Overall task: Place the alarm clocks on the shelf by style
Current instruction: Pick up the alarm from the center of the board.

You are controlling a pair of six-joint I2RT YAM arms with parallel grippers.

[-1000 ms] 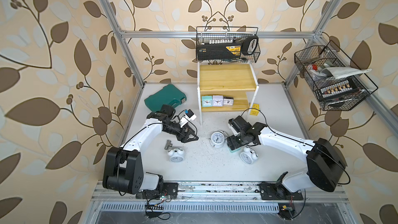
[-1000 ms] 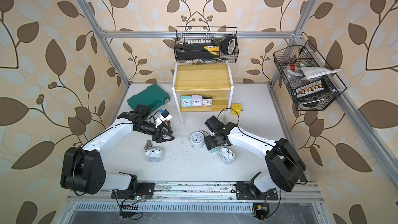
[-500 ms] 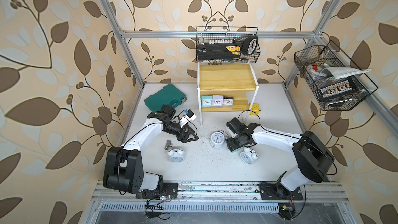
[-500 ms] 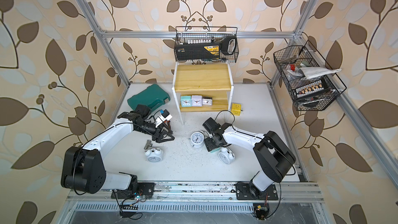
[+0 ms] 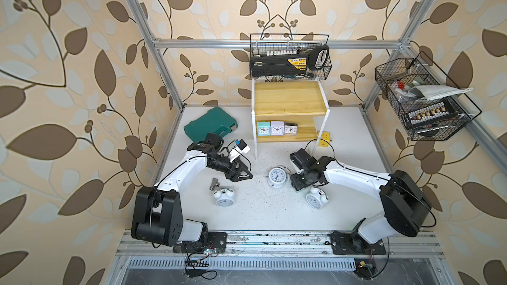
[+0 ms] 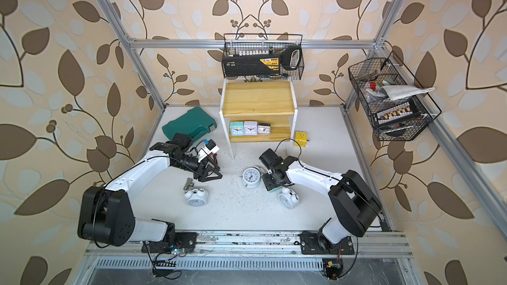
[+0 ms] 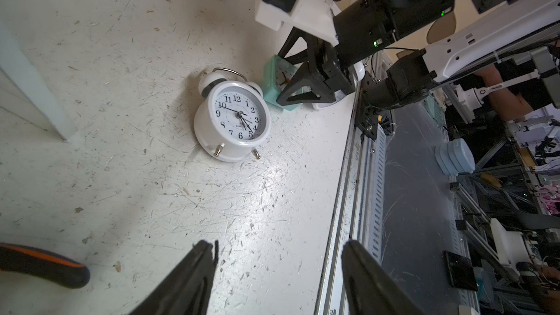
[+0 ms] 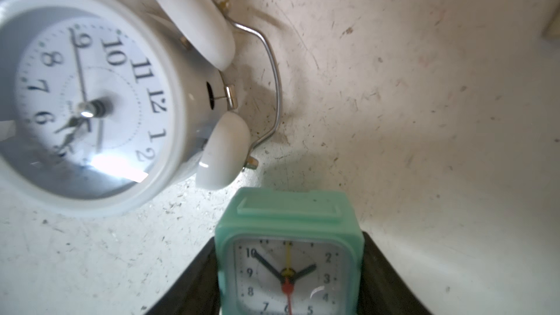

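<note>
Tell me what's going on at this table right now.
Clocks are being sorted onto the shelf. The right gripper grips a teal square clock beside a round white clock. The left gripper hangs open and empty above the table. Three square clocks stand on the shelf's lower board; three round white clocks are on the table.

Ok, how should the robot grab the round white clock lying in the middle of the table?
Probably from straight above, pinching the round body of the middle white clock across its bare sides. It lies face up on the table, with bells and wire handle at one end and little feet at the other.
</note>
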